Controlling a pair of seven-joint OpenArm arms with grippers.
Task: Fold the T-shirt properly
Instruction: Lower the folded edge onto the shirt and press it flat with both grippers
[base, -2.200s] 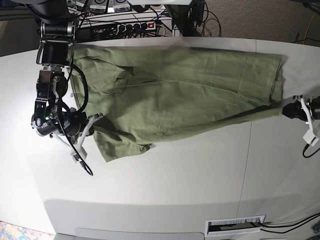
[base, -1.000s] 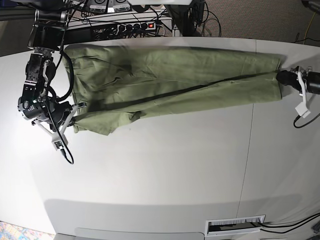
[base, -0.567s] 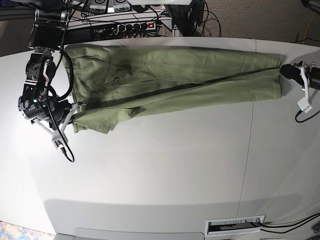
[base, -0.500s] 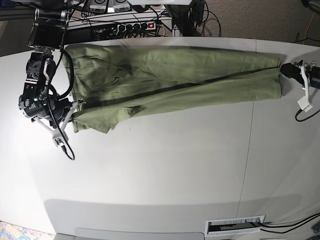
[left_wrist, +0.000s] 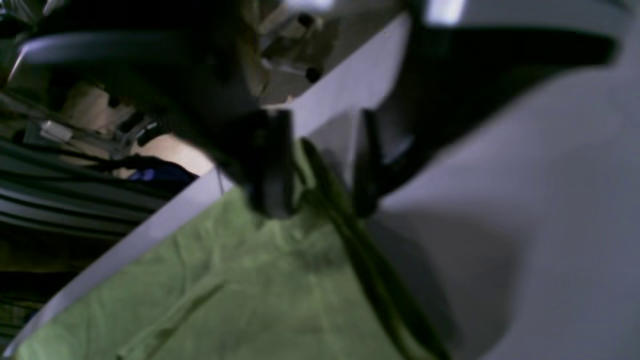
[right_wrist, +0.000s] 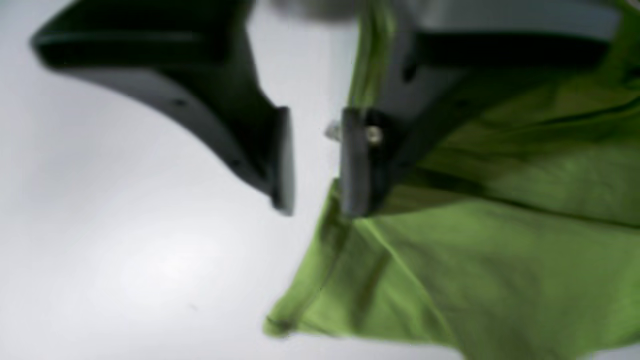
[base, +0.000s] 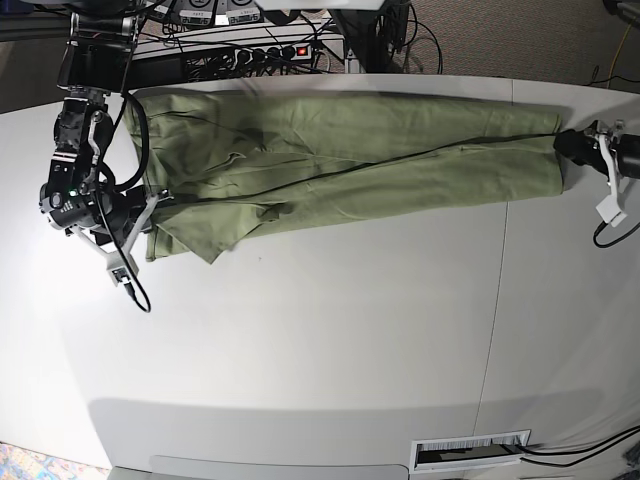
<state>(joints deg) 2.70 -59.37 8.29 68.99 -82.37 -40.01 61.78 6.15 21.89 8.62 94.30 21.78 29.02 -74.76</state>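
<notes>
**Green shirt stretched long across the table, an arm at each end**

You have no bins, trays or other containers in any view; the only support is the white tabletop (base: 330, 330).

The plain sage-green short-sleeved knit T-shirt (base: 350, 160) lies as a long folded band along the far side of that tabletop, reaching almost from one arm to the other, with a dark fold line running along its length.

Look at the left gripper (left_wrist: 320, 170) first. In its wrist view the two dark fingers stand apart, and the corner and doubled edge of the shirt sit in the gap between them; the picture is too blurred for you to tell whether either pad touches the cloth. In the base view this gripper sits at the shirt's right-hand end, just beside the fabric.

The right gripper (right_wrist: 312, 160) also has its jaws parted. Bare tabletop shows through the gap. One finger (right_wrist: 357, 165) lies over the shirt's edge, the other sits over bare table, clear of the cloth. A folded corner of the shirt points down just below it.

The base view gives you the whole band and both arms; the wrist views give you the gaps between the fingers, which the base view is too small to show.
</notes>
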